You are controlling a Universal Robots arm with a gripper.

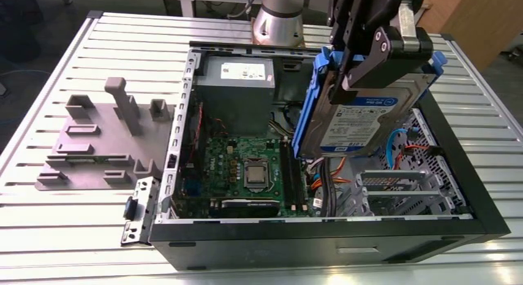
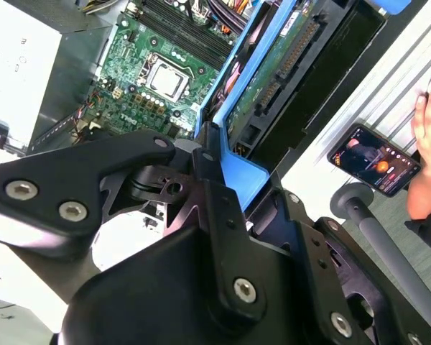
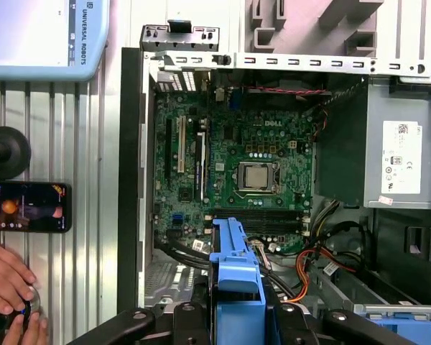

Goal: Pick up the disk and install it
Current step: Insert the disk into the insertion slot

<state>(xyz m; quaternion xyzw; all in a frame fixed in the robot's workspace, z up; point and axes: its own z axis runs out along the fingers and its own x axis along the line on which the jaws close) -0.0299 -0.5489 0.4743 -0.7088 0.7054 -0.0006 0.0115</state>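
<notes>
Nearest in the exterior view, the slatted desk (image 1: 57, 242) carries an open case (image 1: 327, 239) lying on its side, with its black rim toward the camera. Just inside that rim, toward the exterior view's right, sits a metal cage (image 1: 400, 188). Beside it lies the green board (image 1: 233, 156), a bare processor (image 1: 255, 173) near its middle. Cables (image 1: 323, 174) bunch between the two.

Above the cage the disk (image 1: 359, 122) stands on end and leans a little, with its label facing the camera. Its blue bracket (image 1: 308, 113) runs down the edge nearer the board. There are cables around the disk's lower end in the view, and I cannot tell whether it touches anything there. The gripper (image 1: 351, 79) holds it from above. The fingers (image 1: 372, 61) pinch the disk's upper end, and one black finger lies over the labelled face. In the first wrist view the bracket (image 3: 237, 277) sits clamped between the fingers, with the board (image 3: 237, 165) beyond it.

Farther back, a grey power supply (image 1: 237, 83) sits in the case's far corner, and behind it the arm (image 1: 278, 18) rises from the desk. On the exterior view's left, beside the case, a grey fixture (image 1: 94, 144) of upright blocks rests on the desk. In the first wrist view a phone (image 3: 29, 206) lies on the desk outside the case, with a person's hands (image 3: 7, 277) just beside it.
</notes>
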